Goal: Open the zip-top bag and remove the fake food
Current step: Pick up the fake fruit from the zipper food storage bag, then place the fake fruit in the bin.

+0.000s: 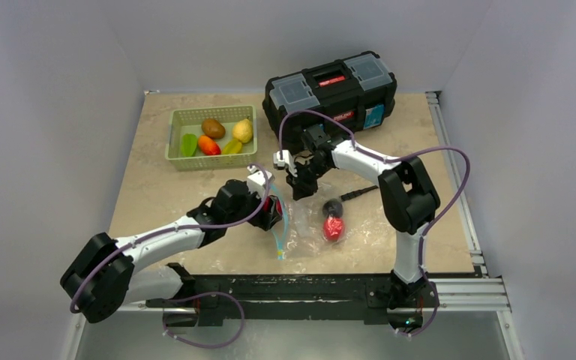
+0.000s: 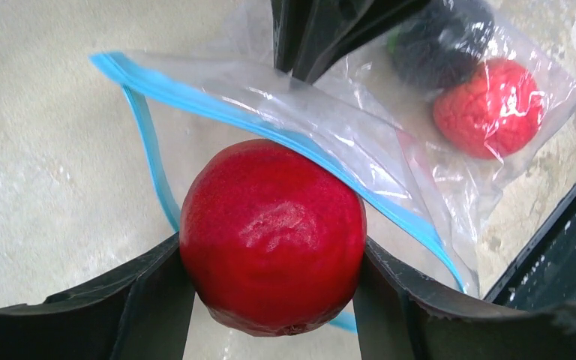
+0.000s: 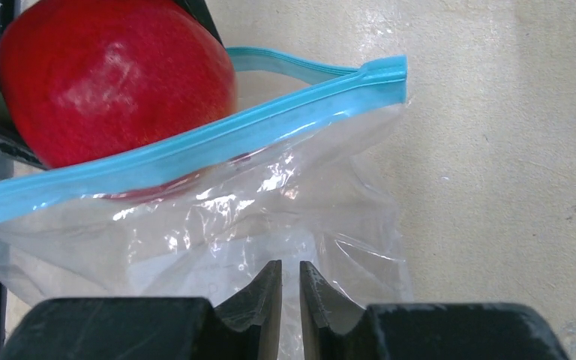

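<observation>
- Your left gripper [image 2: 272,289] is clamped on a smooth, glossy red fruit [image 2: 272,236], one finger against each side of it.
- That red fruit sits in the open mouth of the zip-top bag [image 3: 270,217]. One lip of the teal zip strip [image 3: 195,154] crosses in front of it and the other lip runs behind it.
- Your right gripper [image 3: 290,300] is closed almost to nothing, with the clear film pinched between its fingers a little behind the zip strip.
- In the left wrist view you see those fingers coming down from the top edge and lifting the upper wall of the bag.
- The bag lies crinkled on the table [image 1: 157,187], between the two arms and near the front edge. Its mouth faces the left gripper.
- Deeper in the bag lies a knobbly red piece [image 2: 487,109] under the plastic, well apart from the mouth.
- A black rounded object [image 2: 439,34] rests right against that piece. It is inside the film too.
- At the far left stands the green basket [image 1: 211,161], holding brown, yellow, orange-red and green fake food pieces [image 1: 213,127].
- A black toolbox [image 1: 330,86] stands at the far edge, just right of the basket.
</observation>
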You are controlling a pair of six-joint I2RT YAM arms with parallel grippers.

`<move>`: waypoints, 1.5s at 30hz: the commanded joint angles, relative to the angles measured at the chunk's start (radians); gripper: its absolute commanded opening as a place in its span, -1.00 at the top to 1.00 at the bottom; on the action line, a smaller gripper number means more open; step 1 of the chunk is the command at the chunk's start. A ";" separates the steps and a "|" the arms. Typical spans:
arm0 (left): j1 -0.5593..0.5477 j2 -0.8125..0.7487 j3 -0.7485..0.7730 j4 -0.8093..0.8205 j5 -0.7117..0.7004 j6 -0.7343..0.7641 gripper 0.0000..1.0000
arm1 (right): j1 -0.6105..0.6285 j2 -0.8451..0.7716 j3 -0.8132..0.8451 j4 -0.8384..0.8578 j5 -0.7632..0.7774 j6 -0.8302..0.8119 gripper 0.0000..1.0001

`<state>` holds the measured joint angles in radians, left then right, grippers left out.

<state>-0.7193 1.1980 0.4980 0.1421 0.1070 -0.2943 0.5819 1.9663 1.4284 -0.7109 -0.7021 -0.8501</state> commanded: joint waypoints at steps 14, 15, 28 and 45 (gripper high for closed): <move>0.029 -0.234 0.097 -0.428 0.030 -0.081 1.00 | -0.028 -0.117 -0.025 -0.058 -0.076 -0.122 0.68; 0.036 -0.252 0.100 -0.446 0.027 -0.083 1.00 | -0.030 -0.119 -0.025 -0.060 -0.078 -0.124 0.68; 0.105 -0.425 0.155 -0.630 -0.001 -0.084 1.00 | -0.040 -0.151 -0.038 -0.065 -0.102 -0.162 0.66; 0.136 -0.475 0.228 -0.714 -0.073 -0.040 1.00 | -0.049 -0.158 -0.027 -0.105 -0.123 -0.208 0.64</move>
<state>-0.5961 0.7391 0.6674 -0.5667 0.0669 -0.3641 0.5407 1.8702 1.3960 -0.7986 -0.7815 -1.0309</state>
